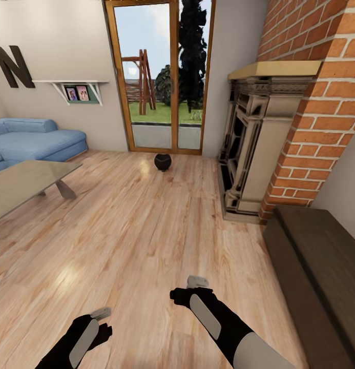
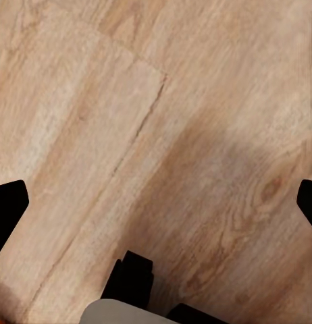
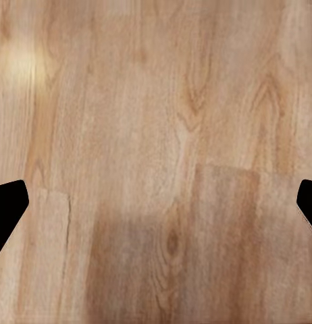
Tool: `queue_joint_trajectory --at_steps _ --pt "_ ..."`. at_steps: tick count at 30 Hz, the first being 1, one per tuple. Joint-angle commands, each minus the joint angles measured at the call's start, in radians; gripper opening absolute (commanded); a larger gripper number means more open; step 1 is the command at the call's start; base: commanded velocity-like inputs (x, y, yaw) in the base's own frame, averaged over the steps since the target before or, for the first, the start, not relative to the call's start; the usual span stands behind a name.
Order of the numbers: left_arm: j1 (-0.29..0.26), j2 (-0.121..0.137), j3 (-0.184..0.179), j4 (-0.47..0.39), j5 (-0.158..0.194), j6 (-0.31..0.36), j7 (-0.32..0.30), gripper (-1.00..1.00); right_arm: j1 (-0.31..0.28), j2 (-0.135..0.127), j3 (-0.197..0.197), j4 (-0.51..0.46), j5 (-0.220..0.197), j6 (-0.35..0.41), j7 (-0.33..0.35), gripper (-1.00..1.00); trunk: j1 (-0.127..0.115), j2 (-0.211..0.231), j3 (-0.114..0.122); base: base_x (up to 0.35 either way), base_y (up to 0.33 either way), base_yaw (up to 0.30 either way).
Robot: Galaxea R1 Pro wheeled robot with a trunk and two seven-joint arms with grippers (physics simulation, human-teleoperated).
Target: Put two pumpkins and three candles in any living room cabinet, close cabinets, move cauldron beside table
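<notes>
A pale wooden floor runs to the glass door, where the cauldron sits. The coffee table stands left, the brick fireplace right. Both the left gripper and the right gripper are spread wide, empty.

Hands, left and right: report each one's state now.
Left hand: open, holding nothing, over the wooden floor.
Right hand: open, holding nothing, over the floor.

cauldron ahead on floor; table left; cabinet right
</notes>
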Motion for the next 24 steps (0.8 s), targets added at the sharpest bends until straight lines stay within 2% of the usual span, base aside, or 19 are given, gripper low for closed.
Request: queue_joint_trajectory --at_steps 1,8,19,24 --pt "0.000 0.001 -0.006 -0.002 0.010 0.001 0.010 1.00 -0.001 0.000 0.004 -0.001 -0.009 0.001 -0.009 1.00 0.000 0.000 0.001 0.261 0.050 -0.085" --pt "0.000 0.000 -0.006 -0.002 0.010 0.001 0.009 1.00 -0.001 0.000 0.004 -0.002 -0.009 0.001 -0.010 1.00 0.000 0.000 0.010 0.302 0.059 -0.085" --pt "0.000 0.000 -0.006 -0.002 0.008 0.001 0.010 1.00 -0.001 0.000 0.002 -0.002 -0.016 -0.001 -0.010 1.00 0.000 0.000 0.011 0.306 0.151 -0.006" --pt "0.000 0.000 -0.007 -0.002 0.006 0.001 0.009 1.00 -0.001 0.000 -0.002 -0.001 -0.024 0.000 -0.013 1.00 0.000 0.000 0.010 0.315 0.052 0.008"
